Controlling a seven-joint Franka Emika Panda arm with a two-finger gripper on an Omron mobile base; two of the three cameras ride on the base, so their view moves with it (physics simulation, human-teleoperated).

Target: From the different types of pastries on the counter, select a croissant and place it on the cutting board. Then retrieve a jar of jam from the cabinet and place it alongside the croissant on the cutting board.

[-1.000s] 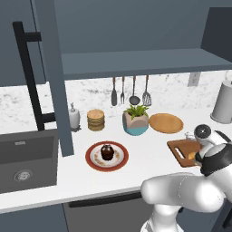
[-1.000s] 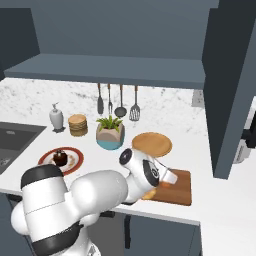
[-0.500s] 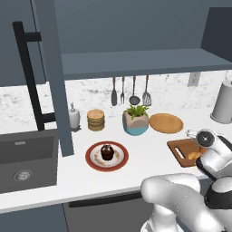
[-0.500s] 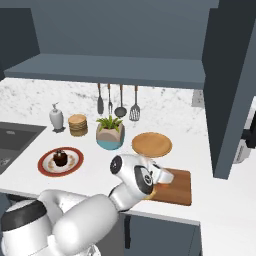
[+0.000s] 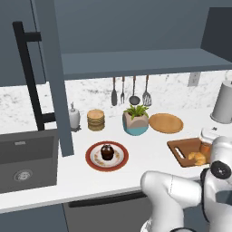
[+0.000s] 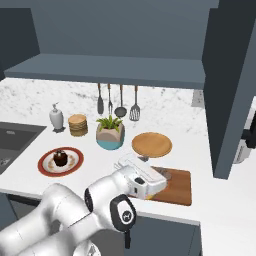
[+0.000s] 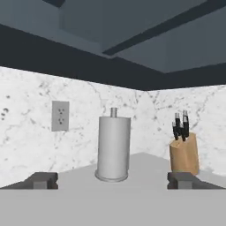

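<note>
The hand (image 7: 112, 181) is seen released, fingers spread, level above the cutting board (image 5: 181, 147), where croissant (image 5: 198, 157) and jar of jam (image 5: 206, 148) are set.

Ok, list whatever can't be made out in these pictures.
- Jar of jam, left base view: the white arm covers its right edge.
- Cutting board, right base view: the arm covers its left half and whatever lies there.
- Croissant, left base view: small.
- Cabinet door, left base view: cut off by the top edge.
</note>
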